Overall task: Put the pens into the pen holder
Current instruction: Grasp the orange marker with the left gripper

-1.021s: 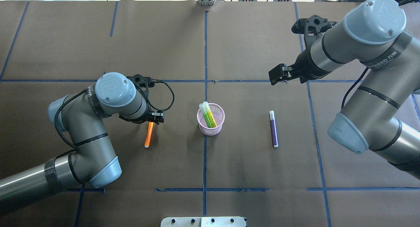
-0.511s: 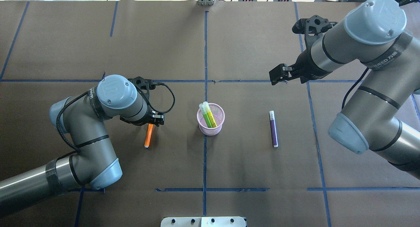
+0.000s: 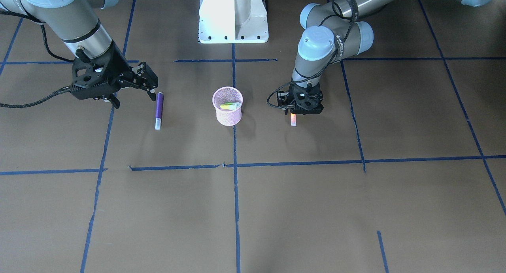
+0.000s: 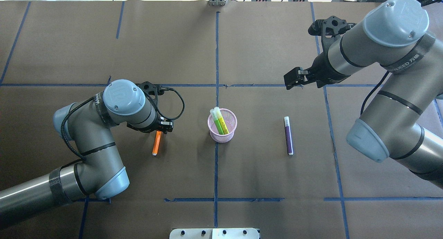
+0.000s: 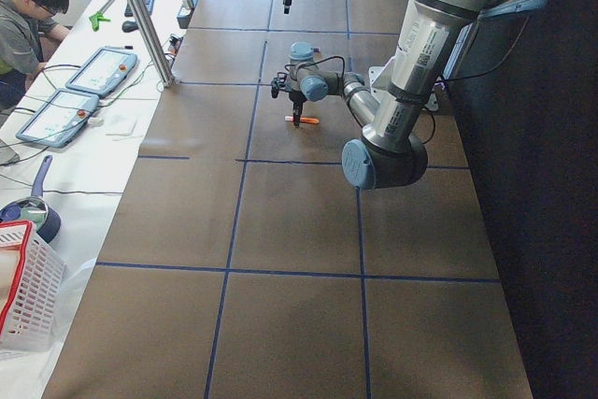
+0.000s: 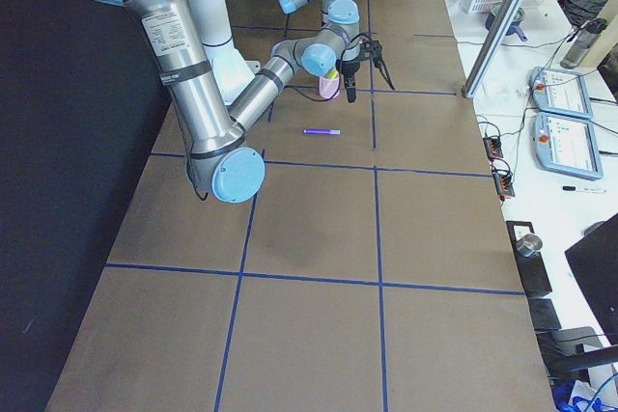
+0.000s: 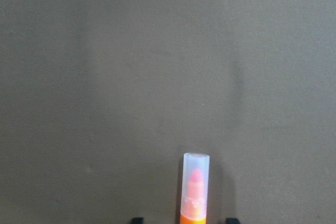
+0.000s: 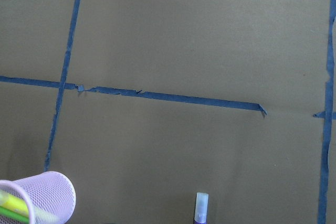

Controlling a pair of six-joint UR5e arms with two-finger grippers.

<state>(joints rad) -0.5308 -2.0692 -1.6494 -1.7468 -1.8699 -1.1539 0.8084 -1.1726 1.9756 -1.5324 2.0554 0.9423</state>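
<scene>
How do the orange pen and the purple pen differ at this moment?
The orange pen lies left of the pink cup, the purple pen right of it. The left gripper straddles the orange pen's far end, jaws open; the purple pen lies alone, the open right gripper held away from it. Both lie flat on the table, outside the cup.

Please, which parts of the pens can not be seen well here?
Orange pen: its cap end is under the left gripper overhead; the left wrist view's bottom edge cuts its body.
Purple pen: the right wrist view's bottom edge leaves only the cap.
</scene>
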